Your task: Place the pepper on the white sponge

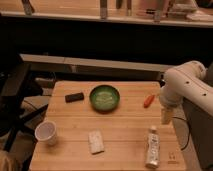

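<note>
Wooden table [125, 131], seen from a high angle. A white robot arm [186, 82] reaches in over the table's right edge. The gripper [166, 116] hangs from its wrist, pointing down, high over the right side of the tabletop. The jaws are spread wide with nothing between them.

Pepper [148, 100]: orange-red, tapered, lying flat on the wood. It sits just beside the jaws, to their left in the view and a little farther back. It looks apart from them and is not gripped.

White sponge [96, 141]: flat off-white pad, well to the left of the jaws and nearer the front edge. It lies alone with its top bare, well apart from the pepper.

Green bowl [104, 97]: left of the jaws, beyond the pepper and about level with it. There is something pale inside; I cannot tell what.

Small black object [74, 96]: flat on the table, just past the bowl on the side away from the jaws.

White paper cup [46, 132]: upright with its mouth up, by the front-left corner. It is the thing farthest from the jaws.

White bottle [153, 147]: near the jaws, in front of them and slightly left, with its cap end toward them. I cannot tell whether it stands or lies.
</note>
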